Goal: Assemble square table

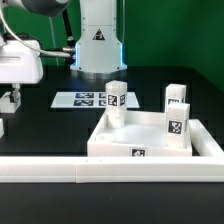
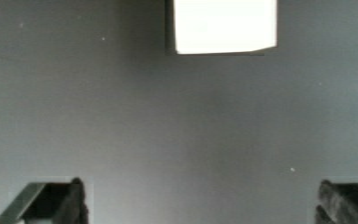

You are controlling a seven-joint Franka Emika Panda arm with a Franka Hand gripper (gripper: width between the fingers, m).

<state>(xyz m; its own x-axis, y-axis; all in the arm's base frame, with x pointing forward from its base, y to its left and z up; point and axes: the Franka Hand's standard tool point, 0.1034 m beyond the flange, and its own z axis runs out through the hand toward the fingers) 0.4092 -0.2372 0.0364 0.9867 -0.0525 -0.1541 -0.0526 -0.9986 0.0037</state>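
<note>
The white square tabletop with a raised rim lies at the exterior view's right, a tag on its front wall. Three white tagged leg blocks stand upright on or by it: one at its back left corner, one at the back right, one in front of that. My gripper hangs over the dark table at the exterior view's far left, well apart from the tabletop. In the wrist view the gripper is open and empty, with a white block lying on the table ahead of the fingers.
The marker board lies flat between the gripper and the tabletop. A long white border rail runs along the front. The robot base stands at the back. A small white piece shows at the left edge.
</note>
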